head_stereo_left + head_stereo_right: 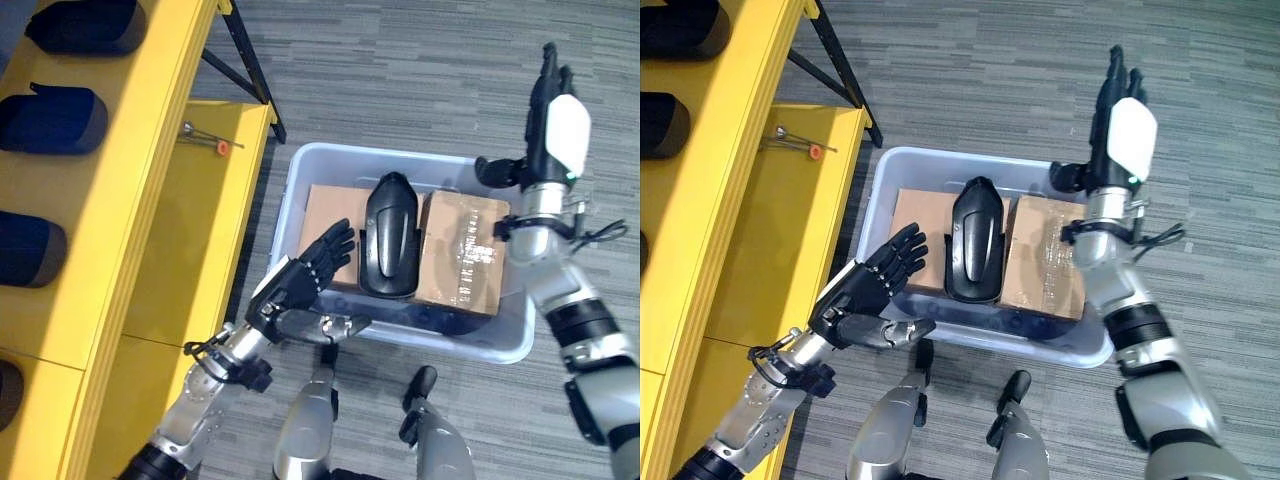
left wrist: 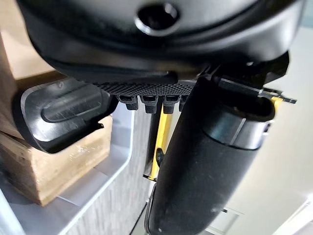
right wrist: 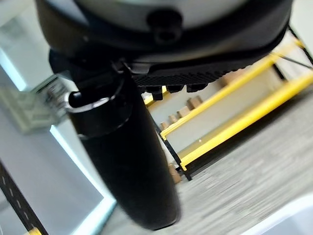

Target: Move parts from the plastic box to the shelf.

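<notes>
One glossy black moulded part [image 1: 388, 236] lies on the left of two cardboard boxes [image 1: 462, 250] in the plastic box [image 1: 300, 178], looking rigid, light and slippery, best gripped across its narrow waist by the open, empty left hand [image 1: 300, 277] beside it.

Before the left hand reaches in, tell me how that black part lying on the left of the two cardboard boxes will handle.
The black part looks like a rigid moulded shell, so it probably keeps its shape when lifted. Its glossy, rounded surface may slip under open fingers. It rests on the left of two cardboard boxes in the plastic box, so pushing it could rock it or drop it into the gap.
</notes>
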Motion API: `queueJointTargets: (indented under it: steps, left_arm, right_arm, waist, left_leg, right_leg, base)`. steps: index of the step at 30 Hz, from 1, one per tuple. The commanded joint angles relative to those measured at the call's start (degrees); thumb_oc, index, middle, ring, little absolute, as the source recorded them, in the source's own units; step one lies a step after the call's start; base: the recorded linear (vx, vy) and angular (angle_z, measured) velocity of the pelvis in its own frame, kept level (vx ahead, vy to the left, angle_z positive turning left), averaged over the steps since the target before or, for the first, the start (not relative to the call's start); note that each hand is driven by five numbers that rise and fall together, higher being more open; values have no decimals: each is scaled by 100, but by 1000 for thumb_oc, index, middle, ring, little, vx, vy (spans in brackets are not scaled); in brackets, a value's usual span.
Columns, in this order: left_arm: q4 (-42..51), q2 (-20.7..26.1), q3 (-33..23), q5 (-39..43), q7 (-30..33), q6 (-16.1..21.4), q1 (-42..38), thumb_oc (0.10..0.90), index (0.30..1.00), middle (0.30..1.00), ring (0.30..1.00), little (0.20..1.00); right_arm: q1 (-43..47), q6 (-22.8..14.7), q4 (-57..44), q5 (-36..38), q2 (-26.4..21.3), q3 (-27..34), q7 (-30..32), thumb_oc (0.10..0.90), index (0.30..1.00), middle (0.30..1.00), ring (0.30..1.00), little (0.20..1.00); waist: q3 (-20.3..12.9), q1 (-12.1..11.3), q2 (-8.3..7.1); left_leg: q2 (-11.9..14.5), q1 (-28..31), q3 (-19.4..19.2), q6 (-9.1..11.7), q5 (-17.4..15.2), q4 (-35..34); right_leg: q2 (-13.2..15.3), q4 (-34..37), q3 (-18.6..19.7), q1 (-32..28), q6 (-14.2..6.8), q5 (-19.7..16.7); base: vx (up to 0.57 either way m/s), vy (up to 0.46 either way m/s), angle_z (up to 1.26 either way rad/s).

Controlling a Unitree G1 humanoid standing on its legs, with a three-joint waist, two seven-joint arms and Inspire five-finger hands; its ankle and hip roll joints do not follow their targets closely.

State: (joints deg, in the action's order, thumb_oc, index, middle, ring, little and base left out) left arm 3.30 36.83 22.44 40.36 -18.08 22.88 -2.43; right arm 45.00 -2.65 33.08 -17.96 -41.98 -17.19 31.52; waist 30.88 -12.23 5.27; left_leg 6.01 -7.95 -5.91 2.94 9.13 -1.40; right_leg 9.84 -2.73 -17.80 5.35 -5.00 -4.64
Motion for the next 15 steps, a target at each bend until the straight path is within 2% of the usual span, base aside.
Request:
queueJointTargets:
  steps: [1, 4, 7, 8, 10, 14, 15]
  left_arm:
    - [841, 12, -64, 425, -319, 793, -123, 900, 1000, 1000, 1000, 1000]
    - [865, 81, -82, 438, -346, 808, -118, 900, 1000, 1000, 1000, 1000]
    - [922, 129, -85, 403, -320, 762, -144, 900, 1000, 1000, 1000, 1000]
    - [942, 175, -96, 453, -349, 727, -142, 900, 1000, 1000, 1000, 1000]
    - [952, 235, -129, 477, -420, 713, -86, 900, 1000, 1000, 1000, 1000]
    - [995, 396, -264, 546, -577, 663, 86, 900, 1000, 1000, 1000, 1000]
    - [1007, 520, -350, 595, -678, 656, 180, 900, 1000, 1000, 1000, 1000]
  right_arm:
    - [406, -849, -418, -83, -379, -147, 416, 900, 1000, 1000, 1000, 1000]
    - [370, -940, -407, -140, -475, -118, 430, 900, 1000, 1000, 1000, 1000]
    - [512, -1120, -320, -642, -649, -238, 406, 900, 1000, 1000, 1000, 1000]
    - [621, -1305, -280, -1300, -832, -424, 387, 900, 1000, 1000, 1000, 1000]
    - [754, -1493, -322, -1973, -1124, -754, 321, 900, 1000, 1000, 1000, 1000]
    - [841, -1778, -489, -2642, -1656, -1393, 285, 900, 1000, 1000, 1000, 1000]
    - [776, -1907, -639, -2810, -1875, -1647, 354, 900, 1000, 1000, 1000, 1000]
  waist:
    - [-174, 92, 52]
    - [-159, 106, 31]
    - [-158, 100, 6]
    - [-152, 82, -16]
    - [-183, 56, -64]
    - [-231, -16, -200]
    - [-260, -47, -291]
  left_leg:
    - [13, 9, -24, -17, -625, 456]
    - [28, 9, -43, -16, -640, 482]
    - [40, 23, -52, -10, -664, 493]
    - [33, 48, -51, -2, -699, 521]
    - [44, 55, -54, 11, -709, 536]
    - [79, 51, -42, 28, -712, 563]
    - [110, 22, -31, 32, -701, 574]
  right_leg:
    - [-178, -689, 87, -35, 169, 865]
    - [-182, -696, 91, -30, 158, 864]
    - [-195, -681, 102, -50, 153, 879]
    - [-194, -692, 106, -85, 143, 910]
    - [-196, -671, 87, -119, 135, 914]
    - [-218, -651, 37, -166, 122, 905]
    - [-244, -629, -1, -174, 118, 883]
  base:
    - [-24, -45, -1]
    - [-9, -53, -1]
    - [0, -49, -3]
    - [13, -44, -2]
    - [24, -58, -1]
    - [30, -97, 3]
    - [34, -172, 3]
